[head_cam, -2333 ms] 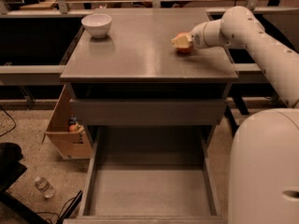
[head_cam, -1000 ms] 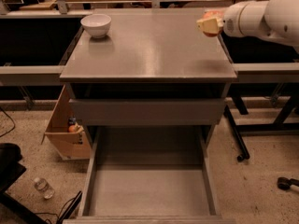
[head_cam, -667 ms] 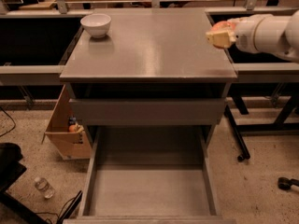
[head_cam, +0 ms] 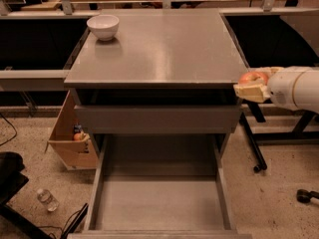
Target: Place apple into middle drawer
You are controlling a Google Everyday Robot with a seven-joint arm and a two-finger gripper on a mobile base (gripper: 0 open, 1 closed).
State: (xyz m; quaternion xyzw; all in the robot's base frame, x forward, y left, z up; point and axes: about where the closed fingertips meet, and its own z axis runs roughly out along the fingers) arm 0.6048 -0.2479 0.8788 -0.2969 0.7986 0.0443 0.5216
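The apple (head_cam: 254,76) is small and round, red-orange with a paler yellowish patch. It sits at the right edge of the frame, just beyond the front right corner of the cabinet top (head_cam: 159,49). The gripper (head_cam: 249,86) is there too, on the end of a white arm. Its tan fingers (head_cam: 250,91) are clamped on the apple, which shows only partly above them. Apple and gripper are up and to the right of the middle drawer (head_cam: 159,205), well apart from it.

At the left, a cardboard box (head_cam: 67,146) leans against the cabinet's side, with small items inside, one orange. A white bowl (head_cam: 103,26) stands on the cabinet top in the upper left, near its back left corner. In the lower centre the middle drawer is pulled out, showing low side walls and a smooth grey floor. Above it is a shut drawer's plain grey front panel (head_cam: 157,118).

The cabinet top is flat, grey and faintly glossy. The room's floor (head_cam: 279,203) is speckled. On it a plastic bottle (head_cam: 47,199) lies at lower left, and a black wheeled leg (head_cam: 255,151) stands at the right.
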